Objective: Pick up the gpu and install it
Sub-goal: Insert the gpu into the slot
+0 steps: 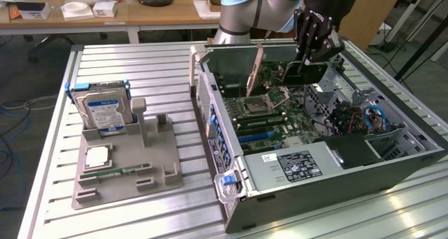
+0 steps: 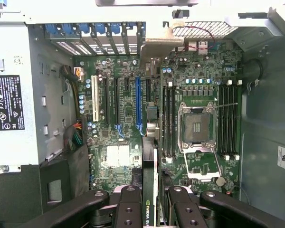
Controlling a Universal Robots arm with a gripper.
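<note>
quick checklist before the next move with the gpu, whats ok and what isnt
1. gpu gripped between the jaws: ok.
2. gpu inside the open computer case, above the motherboard: ok.
3. Blue expansion slot empty: ok.
4. gpu edge lined up with that slot: cannot tell.
5. gpu seated in a slot: not ok, it hangs above the board.
6. Blue cables away from the slot: ok.
</note>
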